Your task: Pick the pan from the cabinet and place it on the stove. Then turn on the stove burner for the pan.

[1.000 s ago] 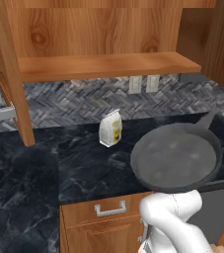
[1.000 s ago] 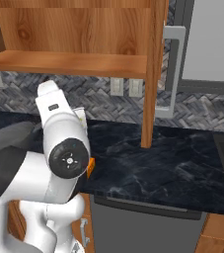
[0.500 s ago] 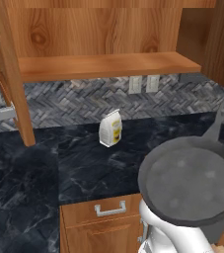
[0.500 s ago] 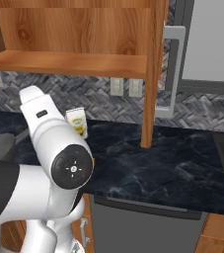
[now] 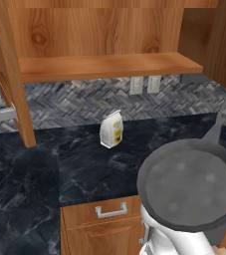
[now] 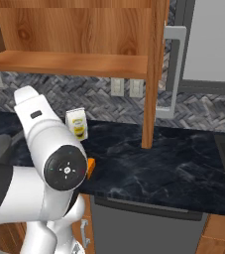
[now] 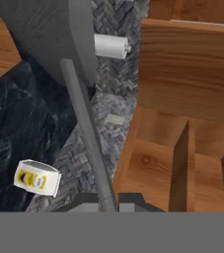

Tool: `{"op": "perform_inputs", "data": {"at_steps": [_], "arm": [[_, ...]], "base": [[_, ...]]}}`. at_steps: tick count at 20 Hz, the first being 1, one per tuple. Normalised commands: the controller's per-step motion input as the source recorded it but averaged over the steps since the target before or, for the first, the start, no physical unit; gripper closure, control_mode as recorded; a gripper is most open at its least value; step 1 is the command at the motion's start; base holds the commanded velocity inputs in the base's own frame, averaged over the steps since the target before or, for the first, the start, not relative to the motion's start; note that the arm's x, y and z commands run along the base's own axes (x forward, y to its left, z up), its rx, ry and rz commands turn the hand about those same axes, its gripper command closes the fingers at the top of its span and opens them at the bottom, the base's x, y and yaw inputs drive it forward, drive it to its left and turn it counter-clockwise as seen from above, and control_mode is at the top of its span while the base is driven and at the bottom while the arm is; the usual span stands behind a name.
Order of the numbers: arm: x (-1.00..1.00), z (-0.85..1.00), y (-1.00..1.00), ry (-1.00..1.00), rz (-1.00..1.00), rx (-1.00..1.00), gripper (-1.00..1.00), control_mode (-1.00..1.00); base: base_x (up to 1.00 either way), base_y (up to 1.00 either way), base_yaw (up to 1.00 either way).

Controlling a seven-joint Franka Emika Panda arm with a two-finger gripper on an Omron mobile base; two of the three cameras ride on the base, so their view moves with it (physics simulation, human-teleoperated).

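1. Tool [image 7: 102, 205] shut tight on the thin handle of the pan [image 5: 188, 185], bottom middle of the hand view.
2. Pan up in the air, lower right of the left view, above the dark desk [image 5: 45, 174].
3. Best kept flat, carried slowly, clear of the little bag [image 5: 111, 129].
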Motion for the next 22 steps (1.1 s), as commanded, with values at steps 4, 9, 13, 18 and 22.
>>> {"op": "perform_inputs", "data": {"at_steps": [4,9,13,18,22], "arm": [[0.0,0.0,0.0,-0.14,-0.2,0.0,1.0,-1.0],[0.0,0.0,0.0,-0.17,-0.31,0.0,1.0,-1.0],[-0.02,0.0,0.0,-0.11,-0.31,0.0,1.0,-1.0],[-0.02,0.0,0.0,-0.01,-0.05,0.0,1.0,1.0],[0.0,0.0,0.0,0.0,0.0,0.0,1.0,1.0]], "base": [[0.0,0.0,0.0],[0.0,0.0,0.0],[0.0,0.0,0.0],[-0.26,-0.04,-0.12],[-0.56,-0.12,-0.12]]}}
